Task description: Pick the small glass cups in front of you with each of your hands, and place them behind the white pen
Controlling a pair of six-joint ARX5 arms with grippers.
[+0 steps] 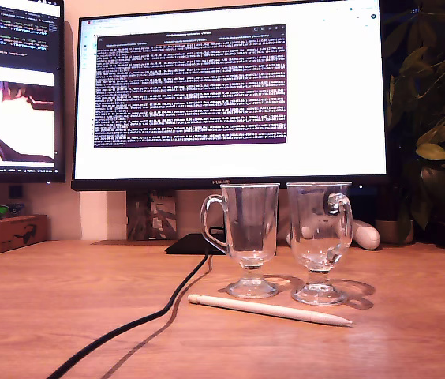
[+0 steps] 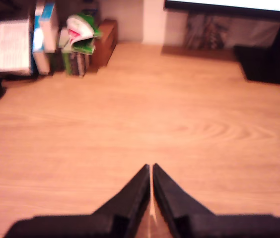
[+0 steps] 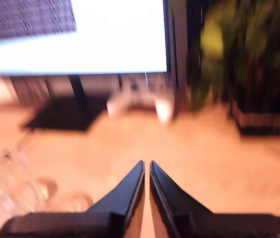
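Note:
Two small glass cups (image 1: 249, 229) (image 1: 319, 230) stand upright side by side on the wooden desk, right behind the white pen (image 1: 270, 309), which lies flat in front of their feet. Neither arm shows in the exterior view. My first gripper (image 2: 151, 166) is shut and holds nothing, with only bare desk beyond its tips. My second gripper (image 3: 146, 162) is also shut and holds nothing. A blurred glass cup (image 3: 6, 188) sits off to one side of it, apart from the fingers.
A black cable (image 1: 128, 324) runs across the desk from the monitor (image 1: 230, 95) toward the front. A second screen (image 1: 13, 87) and boxes (image 1: 13, 231) are at the exterior view's left, a plant (image 1: 435, 118) at its right. Books (image 2: 26, 39) stand far beyond my first gripper.

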